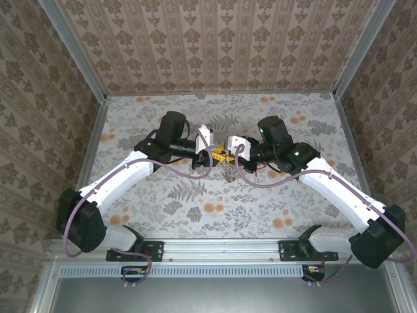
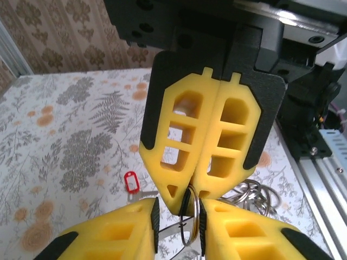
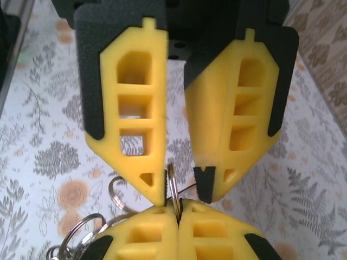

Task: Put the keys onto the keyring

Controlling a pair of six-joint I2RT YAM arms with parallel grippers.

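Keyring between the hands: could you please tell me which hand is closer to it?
Right. The right hand is shut on the keyring; the left hand only straddles it, fingers parted.

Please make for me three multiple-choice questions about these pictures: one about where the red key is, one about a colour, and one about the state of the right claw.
1. Where is the red key?
A. pinched in a claw
B. on the wall
C. flat on the table

2. What colour are the claw fingers?
A. yellow
B. blue
C. white

3. The right claw is:
A. wide open
B. shut on the keyring
C. shut on nothing

Answers:
1 C, it lies on the flowered surface, with no finger touching it.
2 A, the latticed finger bodies are yellow in both wrist views.
3 B, its tips press together with the metal loop rising from between them.
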